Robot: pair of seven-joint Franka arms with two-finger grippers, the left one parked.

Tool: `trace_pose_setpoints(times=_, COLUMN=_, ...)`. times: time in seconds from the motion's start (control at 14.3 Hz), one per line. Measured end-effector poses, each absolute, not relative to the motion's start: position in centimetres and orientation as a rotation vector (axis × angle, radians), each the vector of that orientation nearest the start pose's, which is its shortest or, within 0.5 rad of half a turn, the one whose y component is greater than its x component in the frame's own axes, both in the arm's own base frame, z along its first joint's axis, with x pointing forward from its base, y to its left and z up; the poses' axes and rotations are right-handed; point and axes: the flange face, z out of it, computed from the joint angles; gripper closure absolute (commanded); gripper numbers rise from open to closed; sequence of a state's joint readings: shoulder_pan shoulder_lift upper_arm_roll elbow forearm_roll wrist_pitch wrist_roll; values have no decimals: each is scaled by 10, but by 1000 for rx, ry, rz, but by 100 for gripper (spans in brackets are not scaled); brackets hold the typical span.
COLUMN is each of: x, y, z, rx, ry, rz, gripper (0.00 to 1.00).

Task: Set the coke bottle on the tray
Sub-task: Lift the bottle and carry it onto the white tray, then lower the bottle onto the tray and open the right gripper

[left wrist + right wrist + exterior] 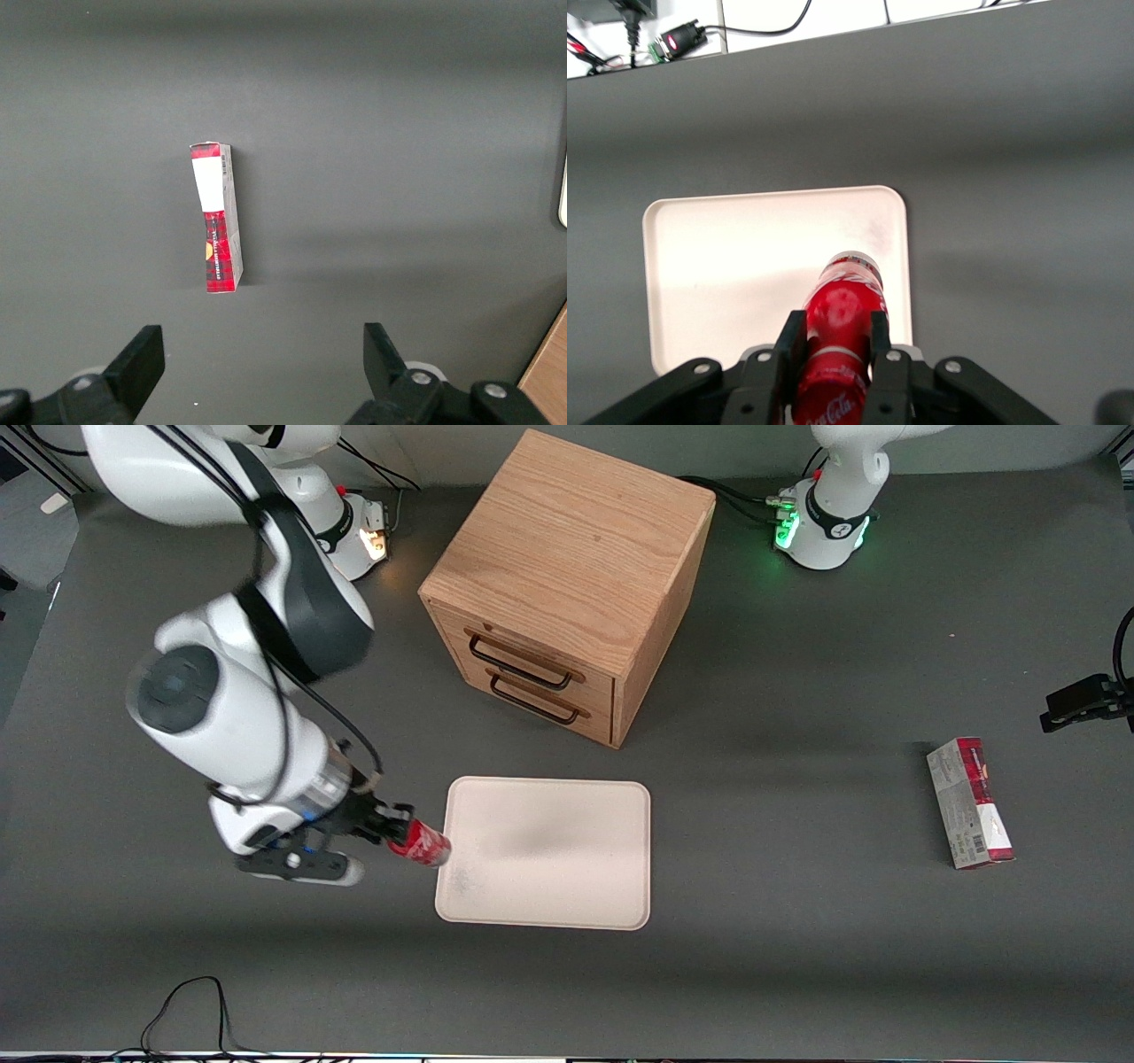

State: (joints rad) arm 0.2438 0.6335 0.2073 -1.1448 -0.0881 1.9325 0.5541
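My right gripper (396,828) is shut on the coke bottle (422,844), a small glossy red bottle with white script. It holds the bottle tilted in the air, its silvery base end over the rim of the tray at the working arm's end. In the right wrist view the bottle (842,329) sits between the two black fingers (790,341), with the gripper (834,335) above the cream tray (726,257). The tray (549,855) is a large flat cream rectangle with a faint grey smudge, lying in front of the drawer cabinet, nearer the front camera.
A wooden two-drawer cabinet (567,584) stands farther from the front camera than the tray. A red-and-grey carton (970,803) lies toward the parked arm's end of the table; it also shows in the left wrist view (218,217). A black cable (186,1010) lies near the table's front edge.
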Motion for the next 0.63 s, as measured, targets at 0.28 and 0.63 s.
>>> trace_pose_setpoints(times=0.28, x=711, y=291, z=361, rx=-3052, ry=156, rz=-202, gripper=100)
trace_pose_setpoints(times=0.63, x=714, y=294, z=319, rx=-3078, ry=132, rz=-188, gripper=3)
